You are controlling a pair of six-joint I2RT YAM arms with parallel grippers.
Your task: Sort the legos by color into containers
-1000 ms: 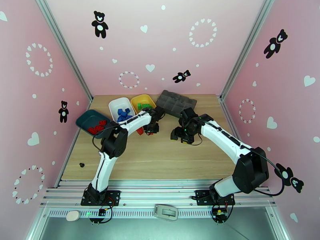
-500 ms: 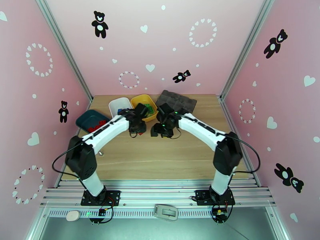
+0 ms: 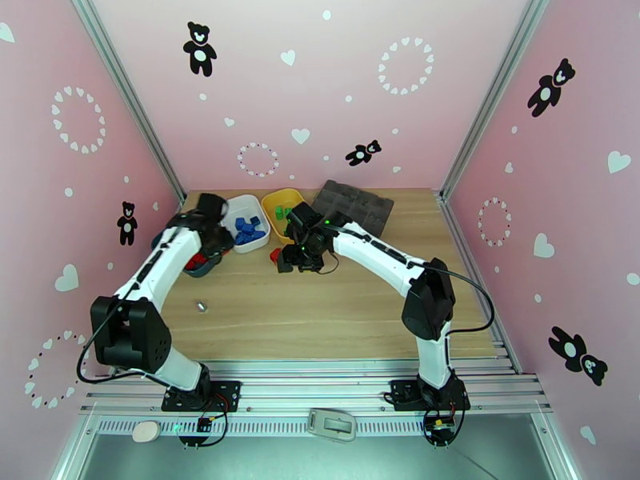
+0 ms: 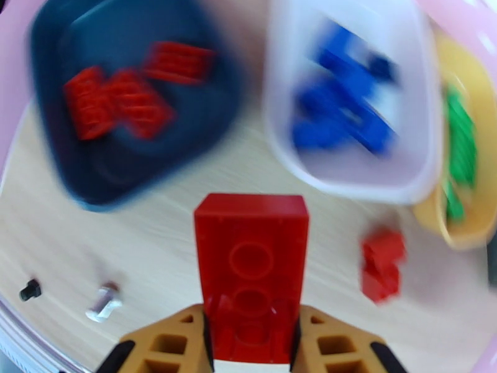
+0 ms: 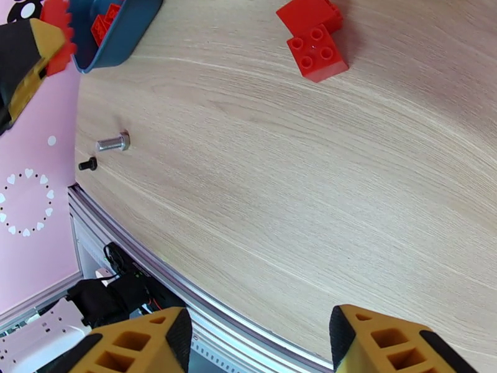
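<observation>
My left gripper [image 4: 251,324] is shut on a red lego brick [image 4: 251,256], held above the table just in front of the dark teal tray [image 4: 56,163]. That tray holds several red legos [image 4: 118,97]. The white tray [image 4: 348,181] has blue legos [image 4: 341,113], and the yellow tray [image 4: 463,234] has green ones [image 4: 460,150]. Two red legos [image 5: 314,35] lie together on the wood. My right gripper [image 5: 259,331] hangs open above the table, near side of them. From above, the left gripper [image 3: 214,238] is at the teal tray [image 3: 206,268] and the right gripper [image 3: 290,262] beside the loose red legos [image 3: 276,254].
A silver bolt [image 5: 113,143] and a small black screw [image 5: 87,163] lie near the table's left front edge. A flat dark grey organizer box [image 3: 352,206] sits at the back, right of the yellow tray [image 3: 276,198]. Pink walls close in three sides.
My left arm has swung left from the table's middle to the teal tray, carrying the red brick. My right arm has moved left to the loose red legos.
</observation>
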